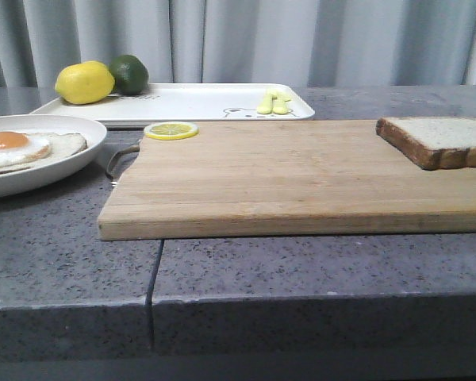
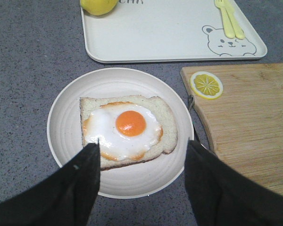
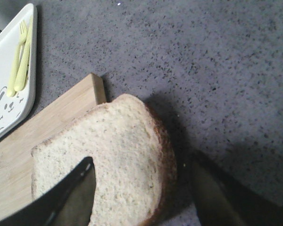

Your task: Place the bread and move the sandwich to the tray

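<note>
The grey speckled tabletop carries a wooden board, and the white tray lies flat behind it, beyond both sets of fingers. On the tray sit a lemon, a lime and yellow cutlery next to a bear drawing. A round white bowl rests on the tabletop just beside the board's handle end, directly under the left fingers. These are spread wide, hovering above the bowl's near rim with nothing between them. In the bowl lies the open sandwich: 1 slice topped by a fried egg, yolk up, no second slice on it. The bread lies on the board's far right corner, its crust edge overhanging the tabletop. The right fingers are spread to either side of it, 1 over the crumb and 1 past the crust, not pinching it. A lemon slice sits on the board's corner near the bowl.
</note>
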{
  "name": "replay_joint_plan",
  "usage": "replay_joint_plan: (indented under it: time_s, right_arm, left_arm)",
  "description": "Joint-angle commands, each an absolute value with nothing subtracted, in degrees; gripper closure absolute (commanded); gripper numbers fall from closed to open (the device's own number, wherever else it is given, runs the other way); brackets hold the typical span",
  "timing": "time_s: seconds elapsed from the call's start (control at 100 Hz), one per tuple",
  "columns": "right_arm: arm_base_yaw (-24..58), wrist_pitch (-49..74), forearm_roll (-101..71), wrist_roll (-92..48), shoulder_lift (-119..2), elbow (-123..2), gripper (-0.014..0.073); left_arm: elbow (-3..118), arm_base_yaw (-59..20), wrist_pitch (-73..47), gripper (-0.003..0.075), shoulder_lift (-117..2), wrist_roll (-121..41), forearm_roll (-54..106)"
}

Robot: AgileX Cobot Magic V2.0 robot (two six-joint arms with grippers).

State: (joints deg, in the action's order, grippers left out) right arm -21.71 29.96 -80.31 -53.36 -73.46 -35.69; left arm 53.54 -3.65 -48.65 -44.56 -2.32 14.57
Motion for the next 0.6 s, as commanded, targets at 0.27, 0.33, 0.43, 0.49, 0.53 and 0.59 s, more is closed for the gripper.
replay_joint_plan:
  time_s: [0.27, 0.33, 0.43, 0.49, 0.53, 0.59]
  right_arm:
    - [-22.2, 34.2, -83.4, -54.8, -75.4, -37.7, 0.0146]
    - [-22.2, 34.3, -83.5, -54.8, -75.6, -37.7, 0.0146]
    - [-22.2, 34.9, -83.9, -54.8, -76.3, -37.7, 0.0146]
    - [-22.2, 35.7, -84.0, -54.8, -77.1, -37.7, 0.0146]
    - [-22.2, 36.1, -84.0, -54.8, -77.6, -37.7, 0.0146]
    - [-22.2, 36.5, -84.0, -54.8, -78.2, -37.7, 0.0146]
  left_arm:
    - [55.5, -3.5, -45.2, 0.0354, -44.5, -2.5, 15.5]
    - [55.5, -3.5, -45.2, 0.0354, -44.5, -2.5, 15.5]
    - [55.5, -3.5, -45.2, 0.0354, -44.5, -2.5, 15.5]
    - [55.5, -3.5, -45.2, 0.0354, -44.5, -2.5, 15.5]
    - [55.5, -3.5, -45.2, 0.0354, -44.5, -2.5, 15.5]
    - [55.5, -3.5, -45.2, 0.0354, -44.5, -2.5, 15.5]
